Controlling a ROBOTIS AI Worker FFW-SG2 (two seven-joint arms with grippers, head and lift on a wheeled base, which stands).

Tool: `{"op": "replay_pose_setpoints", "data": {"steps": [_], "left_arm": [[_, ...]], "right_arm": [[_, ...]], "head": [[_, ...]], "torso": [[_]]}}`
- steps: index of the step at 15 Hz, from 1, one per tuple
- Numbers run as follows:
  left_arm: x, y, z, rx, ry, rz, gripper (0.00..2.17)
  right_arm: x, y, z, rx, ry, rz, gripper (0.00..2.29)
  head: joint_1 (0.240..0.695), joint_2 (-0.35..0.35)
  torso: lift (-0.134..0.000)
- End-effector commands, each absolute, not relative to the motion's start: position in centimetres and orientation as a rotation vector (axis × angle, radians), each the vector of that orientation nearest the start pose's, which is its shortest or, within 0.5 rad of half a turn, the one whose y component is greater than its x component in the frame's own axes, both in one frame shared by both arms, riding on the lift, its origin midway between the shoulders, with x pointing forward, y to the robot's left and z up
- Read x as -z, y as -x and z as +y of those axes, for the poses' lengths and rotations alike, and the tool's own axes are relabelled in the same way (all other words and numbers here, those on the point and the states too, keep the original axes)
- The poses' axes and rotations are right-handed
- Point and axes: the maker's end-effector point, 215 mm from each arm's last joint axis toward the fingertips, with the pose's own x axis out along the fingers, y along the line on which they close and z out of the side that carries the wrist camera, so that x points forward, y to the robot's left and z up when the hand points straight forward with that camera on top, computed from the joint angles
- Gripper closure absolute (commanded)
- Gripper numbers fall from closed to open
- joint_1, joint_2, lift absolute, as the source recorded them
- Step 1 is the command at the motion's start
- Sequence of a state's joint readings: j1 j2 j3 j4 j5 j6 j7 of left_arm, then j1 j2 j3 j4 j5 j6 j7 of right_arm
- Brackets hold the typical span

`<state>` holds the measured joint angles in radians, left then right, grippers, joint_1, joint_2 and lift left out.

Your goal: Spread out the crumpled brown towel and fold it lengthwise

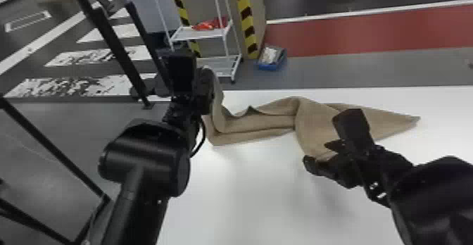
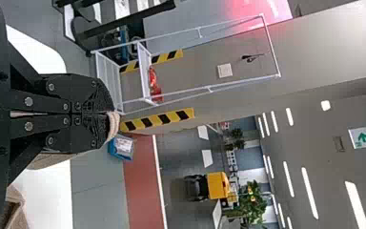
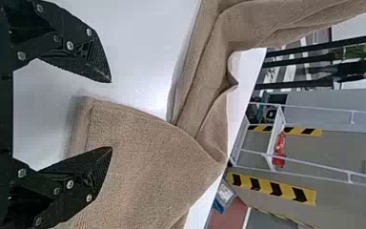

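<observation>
Two arms were at work on the towel (image 1: 315,119); the left gripper (image 2: 106,113) had its fingers clamped on the towel's left end, holding it up off the table (image 1: 246,198); the right gripper (image 3: 110,115) was at the towel's near edge, fingers apart, with nothing between their tips. From there the towel ran rightward across the table, bunched into long folds at left, twisted over itself in the middle and narrowing to a point at far right. Spreading looked to be the step in hand, with the lengthwise fold not begun; the next move probably called for the right fingers to close on the near flap's edge, then for both arms to draw apart and undo the twist; a shallow pinch might slip.
</observation>
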<state>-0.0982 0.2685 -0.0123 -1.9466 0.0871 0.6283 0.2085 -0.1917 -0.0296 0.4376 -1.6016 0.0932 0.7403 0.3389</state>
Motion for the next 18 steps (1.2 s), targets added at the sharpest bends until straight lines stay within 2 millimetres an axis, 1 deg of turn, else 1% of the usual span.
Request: {"op": "replay_pose_setpoints", "data": {"steps": [1,4,6,7,11,12,13,14,15,17,18], "left_arm": [[24.7,-60.9,33.4,-0.196,-0.210,0.140,1.42],[24.7,-61.0,32.9,-0.189,-0.211,0.139,1.42],[24.7,-61.0,33.0,-0.191,-0.212,0.139,1.42],[24.7,-61.0,33.0,-0.191,-0.213,0.139,1.42],[24.8,-61.1,33.0,-0.192,-0.217,0.142,1.42],[24.8,-61.1,33.0,-0.192,-0.217,0.142,1.42],[24.8,-61.1,33.0,-0.192,-0.217,0.142,1.42],[24.8,-61.1,33.0,-0.192,-0.216,0.140,1.42],[24.8,-61.1,33.0,-0.192,-0.216,0.140,1.42],[24.8,-61.1,33.1,-0.192,-0.218,0.140,1.42],[24.8,-61.1,33.1,-0.192,-0.218,0.140,1.42]], "right_arm": [[44.5,-54.0,1.9,-0.661,0.224,0.596,0.48],[45.1,-54.3,0.9,-0.631,0.244,0.651,0.48],[45.2,-54.7,0.7,-0.625,0.247,0.669,0.48],[44.8,-55.0,0.9,-0.633,0.236,0.666,0.48],[44.7,-54.6,1.9,-0.660,0.221,0.669,0.48],[44.8,-54.7,2.0,-0.660,0.222,0.674,0.48],[45.4,-54.5,1.8,-0.659,0.226,0.690,0.49],[45.7,-54.5,1.7,-0.658,0.231,0.697,0.58],[46.2,-54.6,1.5,-0.655,0.233,0.708,0.59],[46.4,-54.7,1.2,-0.651,0.235,0.719,0.59],[46.5,-54.5,1.3,-0.654,0.232,0.726,0.63]], "head": [[0.678,0.329],[0.680,0.324],[0.683,0.313],[0.683,0.311],[0.679,0.313],[0.679,0.315],[0.679,0.316],[0.679,0.318],[0.682,0.319],[0.687,0.316],[0.687,0.316]], "torso": [[-0.124],[-0.124],[-0.124],[-0.124],[-0.124],[-0.124],[-0.124],[-0.124],[-0.124],[-0.124],[-0.124]]}}
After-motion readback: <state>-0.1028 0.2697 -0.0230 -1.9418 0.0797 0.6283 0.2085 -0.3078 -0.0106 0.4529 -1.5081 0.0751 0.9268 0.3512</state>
